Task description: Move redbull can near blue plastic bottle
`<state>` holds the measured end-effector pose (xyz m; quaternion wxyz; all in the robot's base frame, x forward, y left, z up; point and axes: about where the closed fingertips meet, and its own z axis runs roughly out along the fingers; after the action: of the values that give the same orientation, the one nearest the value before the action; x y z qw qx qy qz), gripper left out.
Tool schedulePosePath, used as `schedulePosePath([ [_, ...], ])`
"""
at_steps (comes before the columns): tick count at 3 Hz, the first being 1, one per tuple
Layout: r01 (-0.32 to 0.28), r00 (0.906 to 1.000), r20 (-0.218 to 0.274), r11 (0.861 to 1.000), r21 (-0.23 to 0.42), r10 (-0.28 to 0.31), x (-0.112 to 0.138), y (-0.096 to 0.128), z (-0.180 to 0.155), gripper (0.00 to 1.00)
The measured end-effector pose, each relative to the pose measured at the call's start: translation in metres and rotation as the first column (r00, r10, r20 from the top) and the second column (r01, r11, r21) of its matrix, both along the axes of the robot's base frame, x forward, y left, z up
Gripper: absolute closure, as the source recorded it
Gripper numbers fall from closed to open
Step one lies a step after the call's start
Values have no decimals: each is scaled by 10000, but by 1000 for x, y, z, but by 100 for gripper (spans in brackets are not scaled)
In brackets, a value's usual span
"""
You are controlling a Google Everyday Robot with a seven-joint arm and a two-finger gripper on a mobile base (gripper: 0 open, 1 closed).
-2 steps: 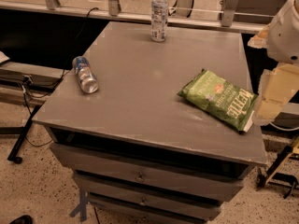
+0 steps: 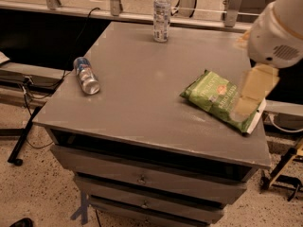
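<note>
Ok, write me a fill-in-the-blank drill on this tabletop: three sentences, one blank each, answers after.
1. The redbull can lies on its ____ near the left edge of the grey table.
2. The blue plastic bottle stands ____ at the far edge, well apart from the can.
3. The gripper hovers over the right end of the ____ chip bag.

Missing words: side; upright; green.

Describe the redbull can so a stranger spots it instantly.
On the grey table, near its left edge, the redbull can lies on its side. Unlike the upright blue plastic bottle at the back, it is short, metallic; the gripper is far right.
</note>
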<state>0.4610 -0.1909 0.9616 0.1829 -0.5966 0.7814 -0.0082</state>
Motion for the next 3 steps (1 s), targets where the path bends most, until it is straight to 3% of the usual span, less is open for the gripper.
schedulePosePath([
  [1,-215,9998,67,9929,1173,208,45,59,-23,0],
  [2,-357,9993,-5,9715,2343,369,84,130,-39,0],
  [3,-146,9997,-144,9349,3547,211,111,213,-44,0],
])
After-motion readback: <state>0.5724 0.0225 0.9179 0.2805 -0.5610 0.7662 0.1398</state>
